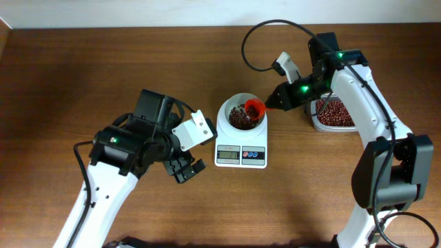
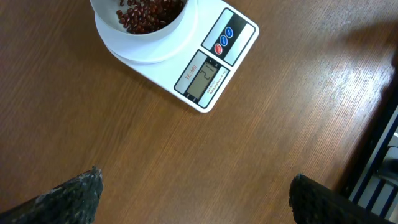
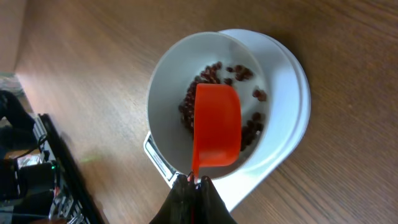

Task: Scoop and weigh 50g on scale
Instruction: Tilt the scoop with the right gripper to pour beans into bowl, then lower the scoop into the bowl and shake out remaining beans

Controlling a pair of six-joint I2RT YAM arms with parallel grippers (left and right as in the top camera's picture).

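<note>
Right gripper (image 3: 193, 186) clamped tight on the handle of the orange-red scoop (image 3: 216, 127). The handle is mostly buried between the fingers, and I can't make out whether anything is in the scoop. The scoop is held over the white bowl (image 3: 165, 81) on the scale (image 1: 241, 156), centre of the overhead frame. Beans (image 3: 249, 127) lie in the bowl, partly covered by the scoop. LCD digits read 21. Left gripper (image 2: 196, 198) spread wide and empty, lower left of the scale, with only its tips showing in its own view. Clear tub (image 1: 324, 127) of beans at right, partly behind the right arm.
</note>
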